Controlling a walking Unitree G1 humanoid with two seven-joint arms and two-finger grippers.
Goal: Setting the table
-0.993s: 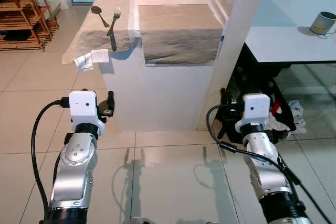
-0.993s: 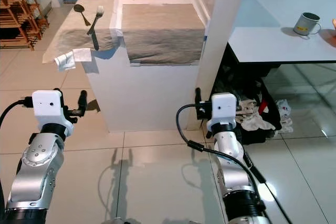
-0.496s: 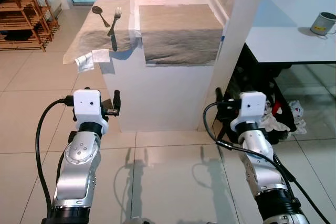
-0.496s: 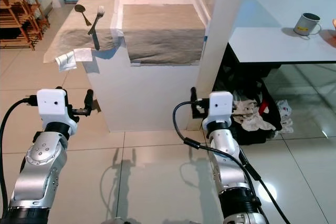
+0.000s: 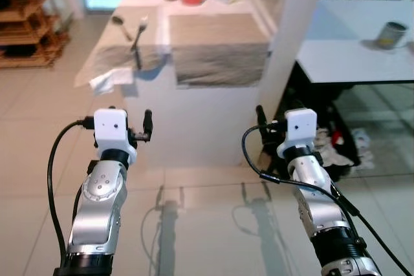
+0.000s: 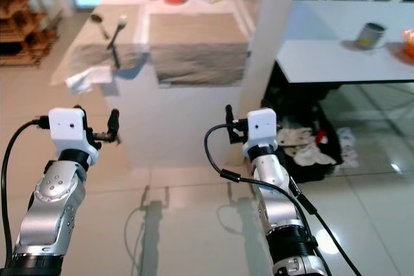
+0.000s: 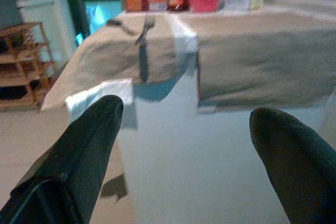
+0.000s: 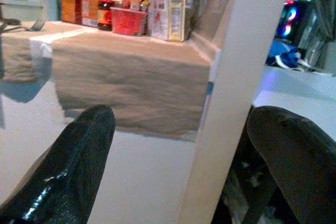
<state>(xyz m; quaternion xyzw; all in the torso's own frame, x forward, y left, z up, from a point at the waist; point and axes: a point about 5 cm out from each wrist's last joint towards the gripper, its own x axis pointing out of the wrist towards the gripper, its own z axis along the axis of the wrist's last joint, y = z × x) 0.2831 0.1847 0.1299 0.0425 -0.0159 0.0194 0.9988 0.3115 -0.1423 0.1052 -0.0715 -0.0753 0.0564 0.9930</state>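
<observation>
While both arms are raised short of the white counter [image 5: 194, 127], the left gripper [image 7: 184, 145] and right gripper [image 8: 173, 150] hold nothing, fingers spread wide. The fork [image 7: 145, 29] and spoon [image 7: 119, 24] lie on the left placemat [image 7: 113, 51], well ahead.

Soft focus and cut edges

The head views are blurred: the fork [image 5: 138, 33] and spoon [image 5: 118, 20] near the counter's [image 5: 220, 105] front left corner lose their outlines, and the boxes [image 8: 167, 4] along its far edge are unreadable and cropped.
</observation>
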